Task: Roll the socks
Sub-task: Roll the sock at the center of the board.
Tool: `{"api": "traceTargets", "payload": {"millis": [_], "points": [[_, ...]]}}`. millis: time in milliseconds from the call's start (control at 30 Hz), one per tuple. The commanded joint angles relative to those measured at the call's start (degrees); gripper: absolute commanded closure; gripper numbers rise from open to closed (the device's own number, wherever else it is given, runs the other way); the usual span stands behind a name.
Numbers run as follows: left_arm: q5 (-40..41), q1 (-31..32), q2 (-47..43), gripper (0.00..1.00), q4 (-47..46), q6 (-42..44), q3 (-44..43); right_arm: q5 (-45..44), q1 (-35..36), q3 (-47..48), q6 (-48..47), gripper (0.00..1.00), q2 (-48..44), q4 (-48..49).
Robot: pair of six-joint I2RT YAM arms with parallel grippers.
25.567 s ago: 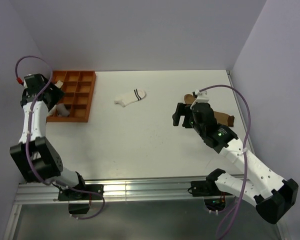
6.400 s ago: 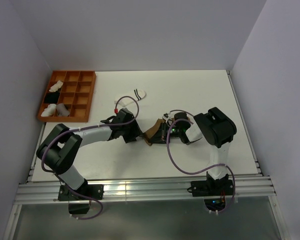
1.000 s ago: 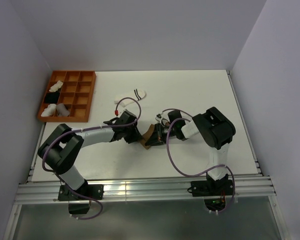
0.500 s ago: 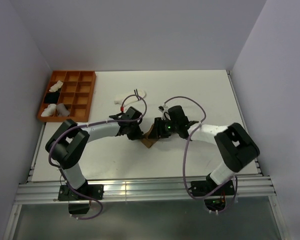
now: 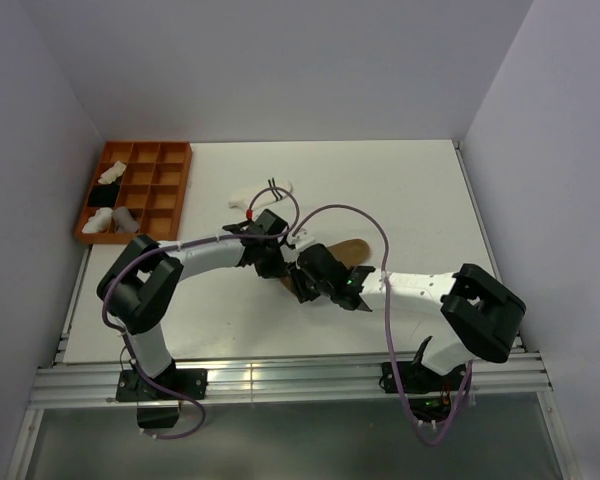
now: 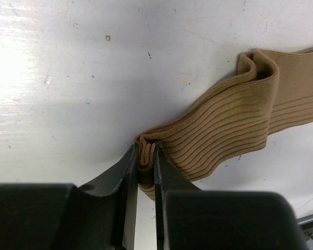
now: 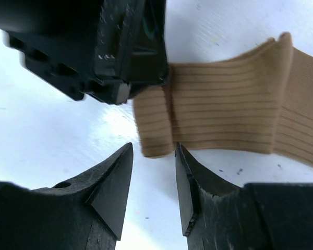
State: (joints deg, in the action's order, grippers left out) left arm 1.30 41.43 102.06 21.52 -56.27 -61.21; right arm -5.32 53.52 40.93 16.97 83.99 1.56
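Note:
A tan-brown ribbed sock [image 5: 345, 249] lies across the table's middle, its length running right. My left gripper [image 6: 146, 156] is shut on the folded, bunched left end of this sock [image 6: 235, 122]. My right gripper [image 7: 153, 151] is open just near of that end, and the sock's folded edge [image 7: 156, 135] sits at the mouth of its jaws, untouched. In the top view the left gripper [image 5: 277, 266] and right gripper [image 5: 302, 282] meet at the sock's left end. A short white sock with dark stripes [image 5: 263, 190] lies flat farther back.
An orange compartment tray [image 5: 170, 185] stands at the back left, holding white bundles and a black one. The left arm's black wrist [image 7: 109, 47] fills the space just beyond my right jaws. Cables loop over both arms.
The left gripper has shut on the sock's folded end. The right gripper has partly closed and moved in to that end. The sock now stretches out to the right.

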Motion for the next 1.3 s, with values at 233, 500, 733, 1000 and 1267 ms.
{"api": "traceTargets", "payload": {"millis": [233,500,733,1000,1267], "points": [[0.8,0.2,1.9,0.86,3.3,2.4,-1.5,-11.4,5.3,4.5,-3.4,0.56,3.3,-1.1],[0.5,0.3,2.0,0.86,3.2,2.4,-1.5,-13.0,7.1,6.6,-5.2,0.56,5.0,-2.4],[0.3,0.3,2.2,0.86,3.0,2.6,-1.5,-13.0,7.7,7.6,-5.3,0.56,8.7,-2.8],[0.3,0.3,2.1,0.85,2.9,2.6,-1.4,-14.1,8.1,7.6,-4.1,0.56,12.8,-5.2],[0.0,0.3,1.9,0.73,2.7,2.0,-1.5,-17.4,8.9,6.8,-1.8,0.74,14.7,-7.3]]}}
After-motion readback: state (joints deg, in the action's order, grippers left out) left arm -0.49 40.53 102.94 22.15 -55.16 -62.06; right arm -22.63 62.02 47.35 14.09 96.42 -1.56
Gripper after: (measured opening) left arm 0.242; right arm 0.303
